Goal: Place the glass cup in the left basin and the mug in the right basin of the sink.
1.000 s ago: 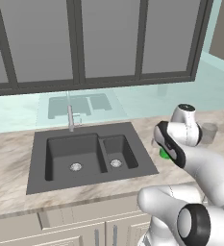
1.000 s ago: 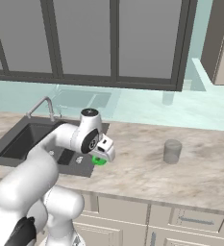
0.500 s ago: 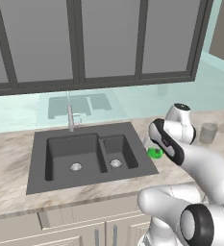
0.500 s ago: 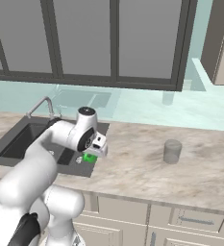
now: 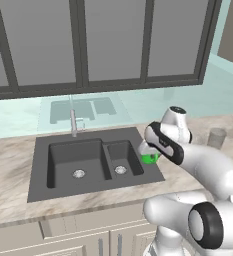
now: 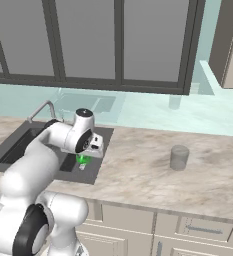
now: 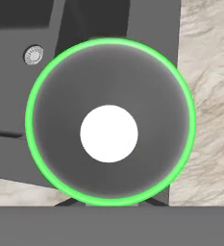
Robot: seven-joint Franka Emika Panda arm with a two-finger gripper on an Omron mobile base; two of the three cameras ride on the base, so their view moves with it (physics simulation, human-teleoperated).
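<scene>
A white robot arm holds the mug (image 5: 149, 158) above the right rim of the sink (image 5: 38, 187), its end effector (image 5: 149, 151) clenched on the bright green cup. In the left base view the mug hangs just below the hand, at the sink's right edge beside the right basin (image 5: 121, 158), clear of the dark surface below it. From the right base view the same green mug (image 6: 82, 159) shows under the end effector (image 6: 85, 156), against the dark of the sink's right basin.

The hand view looks straight down into the mug (image 7: 111, 122): a bright green rim circles a grey inside with a pale round spot at the bottom. The sink's dark rim lies beneath it, marble counter (image 7: 207, 96) to one side and a round silver drain (image 7: 33, 55) to the other.

The glass cup (image 6: 178, 157) stands upright on the counter, well apart from the sink toward the counter's right end; it also appears behind the arm in the left base view (image 5: 216, 138). The left basin (image 5: 78, 161) sits beside the narrower one, a slim silver faucet (image 5: 74, 120) rising at the sink's back edge.
</scene>
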